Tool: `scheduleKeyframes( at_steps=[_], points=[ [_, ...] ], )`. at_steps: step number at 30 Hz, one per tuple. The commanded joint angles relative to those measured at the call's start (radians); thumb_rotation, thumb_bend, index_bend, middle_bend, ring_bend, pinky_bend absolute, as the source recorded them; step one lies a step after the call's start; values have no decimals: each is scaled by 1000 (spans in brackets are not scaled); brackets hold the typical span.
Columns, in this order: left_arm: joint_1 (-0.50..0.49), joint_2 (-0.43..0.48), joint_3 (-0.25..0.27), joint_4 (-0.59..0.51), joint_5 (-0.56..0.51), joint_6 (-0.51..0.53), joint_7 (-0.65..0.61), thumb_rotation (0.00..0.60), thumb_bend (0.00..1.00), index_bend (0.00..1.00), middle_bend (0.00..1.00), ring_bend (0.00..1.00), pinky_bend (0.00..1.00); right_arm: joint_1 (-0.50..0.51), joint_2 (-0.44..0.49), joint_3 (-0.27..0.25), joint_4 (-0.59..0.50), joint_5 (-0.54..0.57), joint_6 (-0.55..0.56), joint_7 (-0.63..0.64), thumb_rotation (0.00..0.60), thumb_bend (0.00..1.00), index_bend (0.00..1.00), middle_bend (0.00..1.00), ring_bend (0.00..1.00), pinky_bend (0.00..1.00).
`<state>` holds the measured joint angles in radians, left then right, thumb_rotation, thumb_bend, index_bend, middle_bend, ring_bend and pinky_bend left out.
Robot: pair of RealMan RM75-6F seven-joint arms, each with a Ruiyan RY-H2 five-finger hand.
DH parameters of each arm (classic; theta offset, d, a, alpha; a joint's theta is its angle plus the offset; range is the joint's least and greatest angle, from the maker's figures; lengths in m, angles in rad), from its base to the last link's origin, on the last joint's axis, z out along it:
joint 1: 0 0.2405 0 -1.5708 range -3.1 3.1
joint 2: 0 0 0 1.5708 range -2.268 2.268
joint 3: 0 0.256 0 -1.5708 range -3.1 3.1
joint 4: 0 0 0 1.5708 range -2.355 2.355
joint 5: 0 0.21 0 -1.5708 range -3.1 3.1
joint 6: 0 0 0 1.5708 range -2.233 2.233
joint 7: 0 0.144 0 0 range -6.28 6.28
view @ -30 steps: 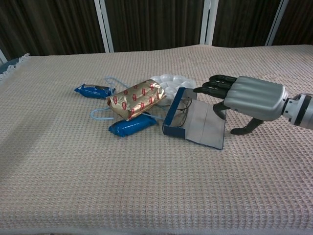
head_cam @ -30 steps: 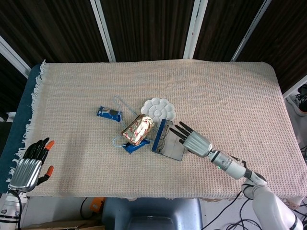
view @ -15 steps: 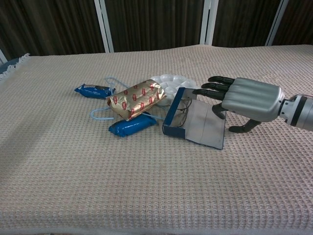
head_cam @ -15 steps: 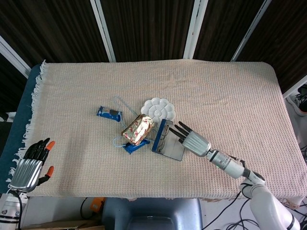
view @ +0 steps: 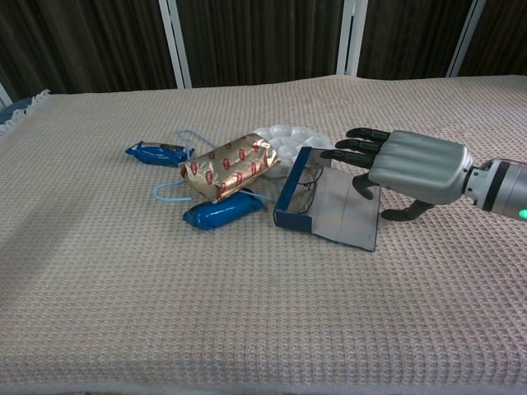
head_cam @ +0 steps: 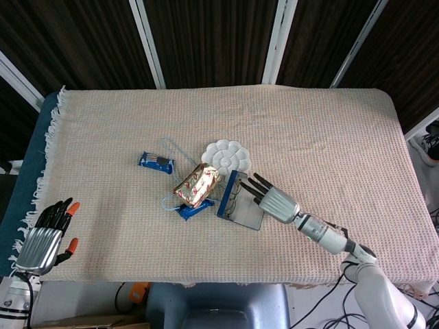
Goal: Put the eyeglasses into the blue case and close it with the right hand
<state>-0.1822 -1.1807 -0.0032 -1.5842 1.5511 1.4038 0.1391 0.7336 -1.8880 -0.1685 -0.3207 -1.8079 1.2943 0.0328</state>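
No wording can be read; the gold packet [view: 228,167] shows only red marks, too small to read.

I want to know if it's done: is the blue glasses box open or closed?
Open. The blue case has its lid lying flat, and the eyeglasses show inside.

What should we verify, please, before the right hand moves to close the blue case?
1. Eyeglasses inside the blue case: ok.
2. Case open, lid flap lying flat toward the right hand: ok.
3. Right hand holds nothing, fingers extended over the lid: ok.
4. Fingers under the lid edge: cannot tell.
5. Gold packet apart from the case: cannot tell; it lies very close.
6. Left hand away at the table edge: ok.
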Motion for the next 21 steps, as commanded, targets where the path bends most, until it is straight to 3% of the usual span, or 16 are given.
scheduleKeyframes(
  at_steps=[1,21],
  points=[
    [-1,2,2,-1,3,-3,-5,600,384,0,0,0,125,3,1,0,-1,1,-4,0,600,363,619,86,0,0],
    [4,-3,-4,-2,-4,9,5,600,385,0,0,0,128,9,-15,-1,6,6,-20,-20,600,362,602,87,0,0]
  ],
)
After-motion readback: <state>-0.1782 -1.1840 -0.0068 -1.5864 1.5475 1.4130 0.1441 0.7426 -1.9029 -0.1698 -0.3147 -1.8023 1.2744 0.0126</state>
